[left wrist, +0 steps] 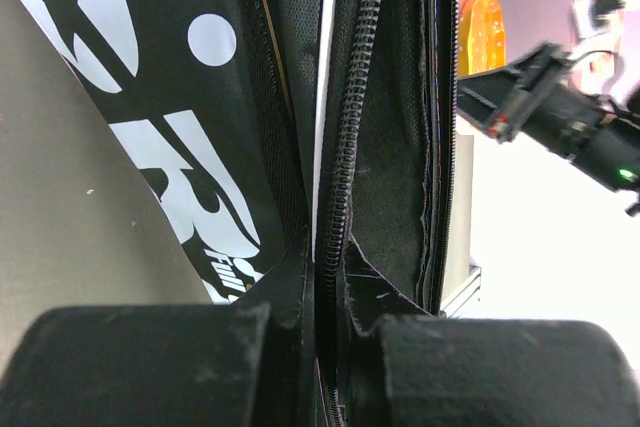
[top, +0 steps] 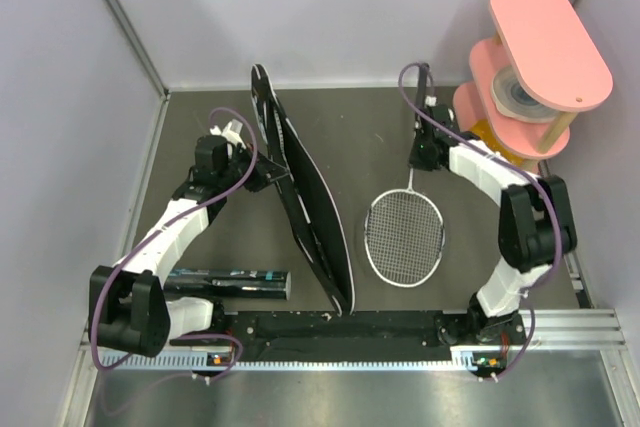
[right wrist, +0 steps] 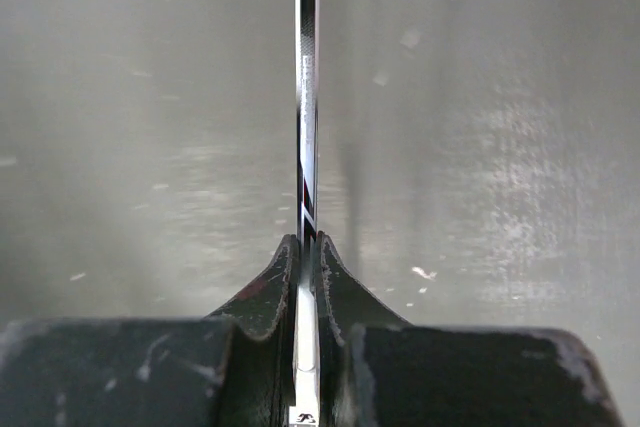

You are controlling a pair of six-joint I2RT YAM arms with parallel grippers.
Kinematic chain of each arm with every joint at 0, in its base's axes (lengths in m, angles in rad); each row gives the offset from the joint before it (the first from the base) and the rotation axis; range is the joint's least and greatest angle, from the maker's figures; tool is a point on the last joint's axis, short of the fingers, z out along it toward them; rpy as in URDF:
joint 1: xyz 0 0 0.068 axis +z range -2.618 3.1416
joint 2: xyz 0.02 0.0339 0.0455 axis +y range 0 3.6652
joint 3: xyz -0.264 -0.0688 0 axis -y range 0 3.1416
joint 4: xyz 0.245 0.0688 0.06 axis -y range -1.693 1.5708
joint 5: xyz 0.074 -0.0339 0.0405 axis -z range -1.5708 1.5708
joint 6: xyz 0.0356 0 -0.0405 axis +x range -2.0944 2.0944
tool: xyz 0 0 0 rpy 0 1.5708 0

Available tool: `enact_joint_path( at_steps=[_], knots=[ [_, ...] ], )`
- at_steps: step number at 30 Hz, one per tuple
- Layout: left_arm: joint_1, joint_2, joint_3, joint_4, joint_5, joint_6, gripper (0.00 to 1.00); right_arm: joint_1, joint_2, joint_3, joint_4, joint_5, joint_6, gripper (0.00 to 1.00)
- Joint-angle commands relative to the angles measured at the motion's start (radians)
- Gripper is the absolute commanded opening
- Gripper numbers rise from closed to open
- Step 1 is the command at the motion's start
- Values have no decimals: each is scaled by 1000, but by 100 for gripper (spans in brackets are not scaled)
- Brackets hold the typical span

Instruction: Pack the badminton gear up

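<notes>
The shuttle tube [top: 235, 284] lies on the desk [top: 350, 127] at 8 o'clock, beside the left arm's base. The bag [top: 305, 197] stands on edge, running from 6 towards 11 o'clock. The left fingers [left wrist: 150, 367] are clenched on its zipper edge. A racket [top: 403, 237] sits at 4 o'clock, head nearer, with the right fingers [right wrist: 265, 297] clamped on its thin shaft. The pink stand [top: 545, 47] is at 2 o'clock.

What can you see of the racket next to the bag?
The racket has an oval silver frame strung in a fine grid and a thin silvery shaft with black and red markings. It sits right of the upright black bag, head toward the arms' bases. The right gripper is shut on its shaft.
</notes>
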Motion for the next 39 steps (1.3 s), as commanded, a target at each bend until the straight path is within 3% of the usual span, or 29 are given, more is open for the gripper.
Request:
enact_joint_path(
  at_steps=[1, 3, 9, 14, 18, 23, 31, 39],
  knots=[
    [8, -36, 54, 95, 20, -16, 0, 82, -212, 5, 237, -91, -118, 0],
    [8, -33, 53, 101, 29, -29, 0, 91, -284, -10, 320, -102, -156, 0],
    [9, -14, 54, 115, 78, -49, 0, 96, -428, -73, 581, -342, -244, 0],
    [9, 42, 102, 103, 185, -50, 0, 98, -445, -49, 745, -568, -308, 0],
    [9, 70, 152, 94, 207, -55, 0, 96, -394, 49, 826, -701, -345, 0],
    [9, 84, 169, 100, 230, -104, 0, 96, -286, 201, 967, -789, -279, 0],
    [9, 130, 197, 65, 247, -107, 0, 96, -94, 428, 1279, -900, -19, 0],
    [9, 209, 298, -102, 229, -70, 0, 128, -22, 620, 1298, -943, -6, 0]
  ],
)
